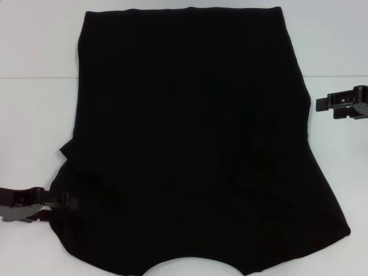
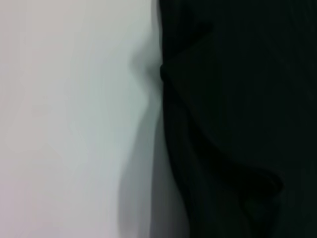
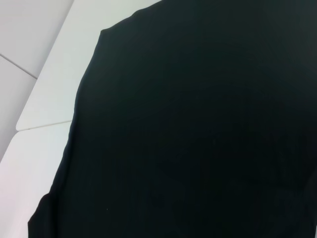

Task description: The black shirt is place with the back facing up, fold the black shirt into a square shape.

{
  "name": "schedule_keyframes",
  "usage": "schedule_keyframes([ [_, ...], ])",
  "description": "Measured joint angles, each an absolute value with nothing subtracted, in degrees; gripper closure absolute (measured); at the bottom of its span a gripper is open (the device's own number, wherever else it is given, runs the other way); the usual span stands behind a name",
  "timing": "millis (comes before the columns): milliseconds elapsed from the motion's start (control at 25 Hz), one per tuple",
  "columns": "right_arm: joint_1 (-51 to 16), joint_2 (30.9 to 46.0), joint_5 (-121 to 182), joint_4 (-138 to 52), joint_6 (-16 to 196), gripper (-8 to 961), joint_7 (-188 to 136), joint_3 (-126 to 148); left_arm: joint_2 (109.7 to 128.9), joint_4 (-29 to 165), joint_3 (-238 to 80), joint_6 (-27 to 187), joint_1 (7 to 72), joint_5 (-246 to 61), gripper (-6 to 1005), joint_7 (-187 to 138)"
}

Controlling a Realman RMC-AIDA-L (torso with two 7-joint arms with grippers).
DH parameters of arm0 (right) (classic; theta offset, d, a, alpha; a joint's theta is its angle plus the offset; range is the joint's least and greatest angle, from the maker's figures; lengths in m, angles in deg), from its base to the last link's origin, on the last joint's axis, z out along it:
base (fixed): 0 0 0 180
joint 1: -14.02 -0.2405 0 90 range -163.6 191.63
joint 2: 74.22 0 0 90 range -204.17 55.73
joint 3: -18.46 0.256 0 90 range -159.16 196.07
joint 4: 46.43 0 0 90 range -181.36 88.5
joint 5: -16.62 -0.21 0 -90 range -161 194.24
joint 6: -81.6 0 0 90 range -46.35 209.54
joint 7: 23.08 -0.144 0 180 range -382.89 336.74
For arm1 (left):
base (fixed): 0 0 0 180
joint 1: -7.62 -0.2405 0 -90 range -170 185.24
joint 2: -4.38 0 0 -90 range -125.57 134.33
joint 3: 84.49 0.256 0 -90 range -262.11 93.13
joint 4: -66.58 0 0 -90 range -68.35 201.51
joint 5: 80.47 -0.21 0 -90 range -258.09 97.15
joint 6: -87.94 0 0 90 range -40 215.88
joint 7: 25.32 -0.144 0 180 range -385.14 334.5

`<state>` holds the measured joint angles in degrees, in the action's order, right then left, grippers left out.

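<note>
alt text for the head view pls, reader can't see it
A black shirt lies spread flat over most of a white table, plain side up, its curved neckline at the near edge. The left gripper is low at the shirt's near left edge, at the cloth; the right gripper hovers just off the shirt's right edge, apart from it.

- I read no text, label, brand, number or sign in any of my three views.
- The black shirt (image 1: 190, 144) in front of me shows only plain dark cloth; no lettering is legible on its upturned side.
</note>
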<state>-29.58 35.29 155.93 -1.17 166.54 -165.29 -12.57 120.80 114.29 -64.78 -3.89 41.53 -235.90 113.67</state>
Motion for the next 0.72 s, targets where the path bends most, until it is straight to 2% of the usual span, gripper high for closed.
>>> schedule_keyframes([
  [560,-28.8,34.99,155.0,-1.2,167.1,298,-165.2,-12.6,121.41,114.2,-64.9,-1.8,42.5,-235.6,163,115.3],
  [720,-28.1,34.72,153.6,-1.2,167.5,298,-165.1,-12.6,121.31,114.1,-64.7,-0.8,42.6,-235.8,338,116.4],
])
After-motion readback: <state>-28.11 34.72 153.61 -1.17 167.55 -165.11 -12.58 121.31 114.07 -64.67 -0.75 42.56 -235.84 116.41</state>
